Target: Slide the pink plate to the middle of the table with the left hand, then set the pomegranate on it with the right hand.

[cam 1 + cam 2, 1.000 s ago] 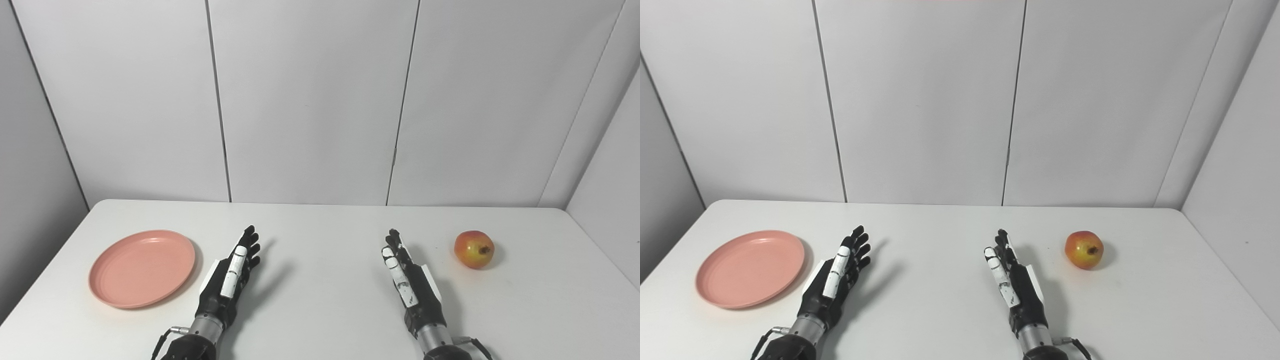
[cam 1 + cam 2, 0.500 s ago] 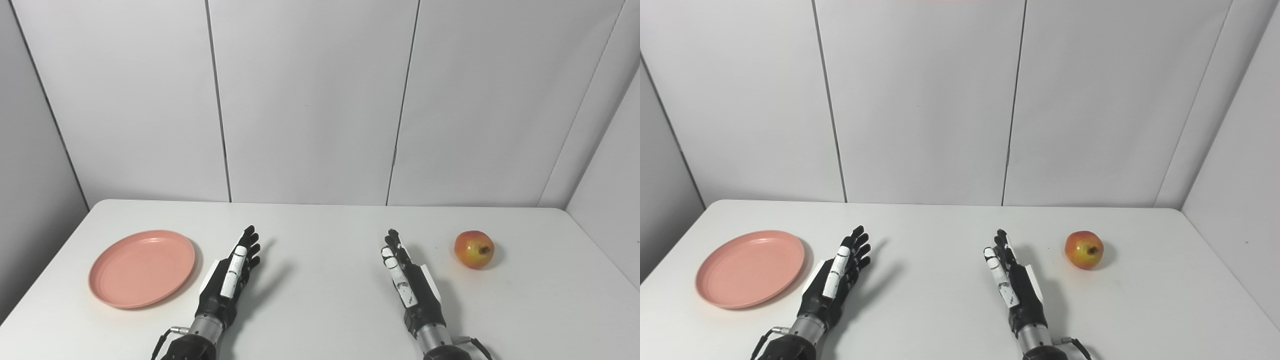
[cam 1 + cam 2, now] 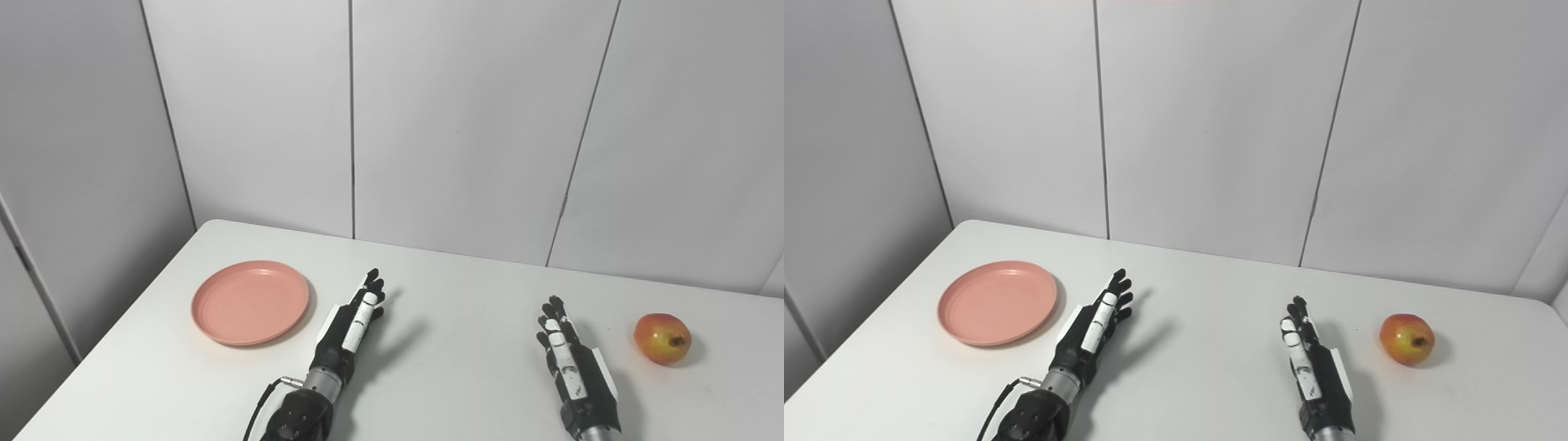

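White desk (image 3: 465,380) is carrying a pink plate (image 3: 250,301) on its left side and a pomegranate (image 3: 662,338) on its right side, well apart. Both hands are lying between them, fingers stretched out and holding nothing: the left hand (image 3: 350,326) near the plate without touching it, the right hand (image 3: 571,367) near the pomegranate.
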